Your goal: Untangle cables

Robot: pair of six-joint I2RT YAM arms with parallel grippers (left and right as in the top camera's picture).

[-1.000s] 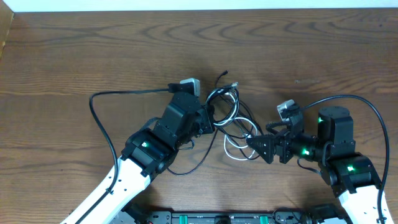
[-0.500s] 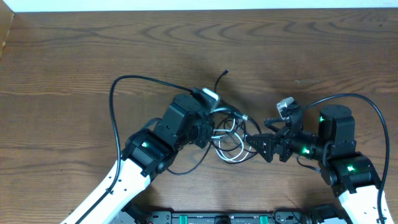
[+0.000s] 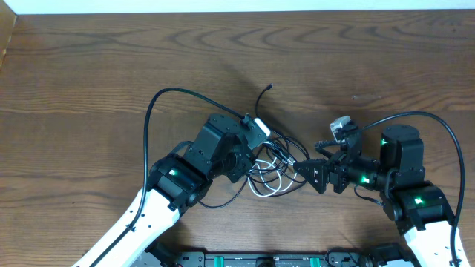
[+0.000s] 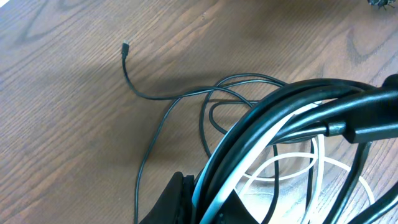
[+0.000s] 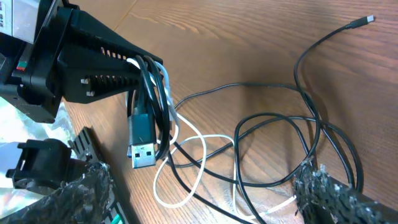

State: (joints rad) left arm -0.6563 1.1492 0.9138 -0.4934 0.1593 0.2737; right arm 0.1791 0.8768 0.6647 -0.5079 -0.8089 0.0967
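No text, brand, number or sign readable in any view, one white label (image 5: 12,14) behind the left claw (image 5: 144,78), at the top-left corner of the right wrist view, small dark marks on it, too blurred and cropped to read

The brown wooden worktop (image 3: 89,67) carries loose loops of black cable (image 5: 298,61) and white cable (image 5: 204,148), between left claw (image 5: 148,78) and right claw (image 3: 300,170).

From overhead we lose the tips of the left gripper (image 3: 249,157) under its own wrist, and the cables (image 3: 269,178) disappear beneath it. Up close they blur against the left wrist lens, and the right gripper (image 5: 199,186) has both fingers (image 5: 68,193) cut by the bottom edge.
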